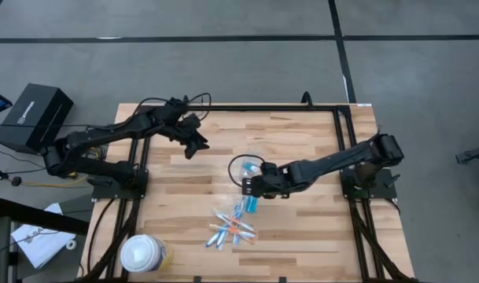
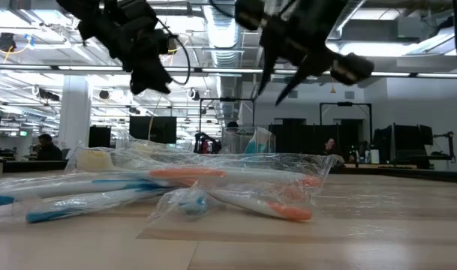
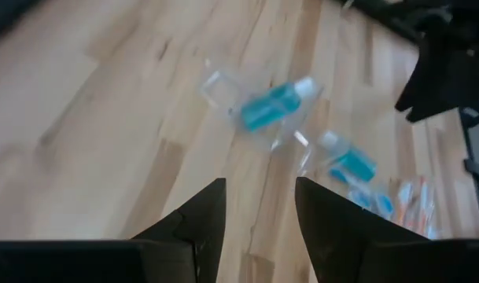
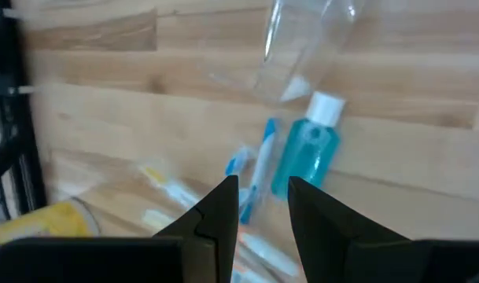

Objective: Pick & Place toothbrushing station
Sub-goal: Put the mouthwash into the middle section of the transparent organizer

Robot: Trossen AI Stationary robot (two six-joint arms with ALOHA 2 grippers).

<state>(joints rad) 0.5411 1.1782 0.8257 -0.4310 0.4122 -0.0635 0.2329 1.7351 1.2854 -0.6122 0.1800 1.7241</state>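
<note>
Plastic-wrapped toothbrushes lay in a loose heap at the near edge of the wooden table, orange and blue ends tangled in their crinkled film, as two arms hovered above. The right gripper hung over the middle of the table with its fingers slightly parted and nothing between them, just beside a small blue-green bottle and the clear plastic bag with another bottle in it. The left gripper waited farther back, also parted and empty. The risk looked plain — a descent onto the bottle could catch the blue toothbrush lying against it, or nudge the bag and set it sliding. The slick wrappers seemed likely to slip or drag neighbours along — scattering the pile toward the large white-lidded container.
</note>
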